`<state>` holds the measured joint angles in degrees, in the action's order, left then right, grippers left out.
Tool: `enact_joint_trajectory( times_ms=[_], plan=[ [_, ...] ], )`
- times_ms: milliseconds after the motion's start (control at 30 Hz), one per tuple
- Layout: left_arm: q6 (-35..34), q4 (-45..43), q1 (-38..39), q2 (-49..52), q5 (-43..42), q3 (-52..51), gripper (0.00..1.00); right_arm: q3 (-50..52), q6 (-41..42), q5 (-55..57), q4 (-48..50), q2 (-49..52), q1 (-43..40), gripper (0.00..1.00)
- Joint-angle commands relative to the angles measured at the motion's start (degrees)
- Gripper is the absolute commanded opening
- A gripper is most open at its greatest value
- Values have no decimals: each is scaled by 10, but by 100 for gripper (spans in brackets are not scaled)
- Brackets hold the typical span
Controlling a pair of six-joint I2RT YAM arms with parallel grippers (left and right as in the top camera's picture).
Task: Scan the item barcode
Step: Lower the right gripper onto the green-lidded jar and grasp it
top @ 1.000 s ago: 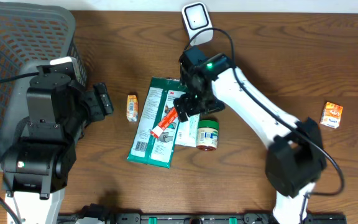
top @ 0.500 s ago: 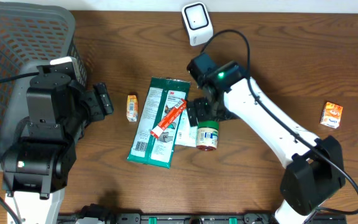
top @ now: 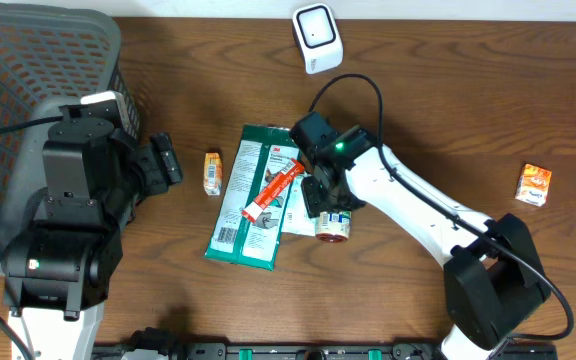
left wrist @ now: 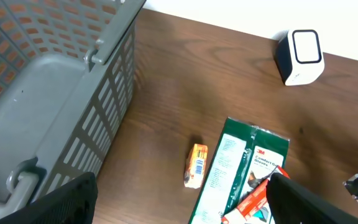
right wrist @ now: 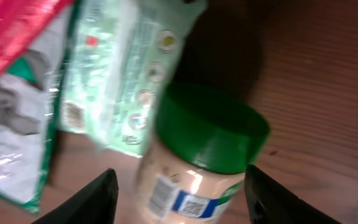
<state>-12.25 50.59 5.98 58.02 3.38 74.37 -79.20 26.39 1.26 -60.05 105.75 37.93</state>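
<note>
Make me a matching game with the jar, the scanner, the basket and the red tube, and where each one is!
Things:
1. jar
2. scanner
3. basket
4. red tube

Places:
A. lying on the green packet
B. at the far left
C. between the fingers of the right gripper
D. alone at the back, in the middle

Pairs: 1-C, 2-D, 3-B, 4-A

Left arm [top: 68,200] showed black boxy housings over a white base; right arm [top: 408,195] had white links, black joints, a black right gripper [top: 318,197], a green status light [top: 337,147] and a looping black cable [top: 353,82].
</note>
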Motion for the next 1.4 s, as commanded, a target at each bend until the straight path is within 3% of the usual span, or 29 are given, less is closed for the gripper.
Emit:
enact_joint_trajectory(
  times_ms=[0,500,733,1000,1367],
  plan=[
    [-3,0,-3,0,3,5,87,14,6,43,9,3,5,59],
    [-3,0,-3,0,3,5,87,52,-21,48,50,3,4,57],
    [-3,0,-3,0,3,5,87,52,-21,50,43,3,-12,61],
    [-3,0,-3,0,3,5,87,52,-29,49,43,3,-20,74],
    [-3,0,-3,0,3,5,87,52,-47,49,33,3,-15,66]
  ],
)
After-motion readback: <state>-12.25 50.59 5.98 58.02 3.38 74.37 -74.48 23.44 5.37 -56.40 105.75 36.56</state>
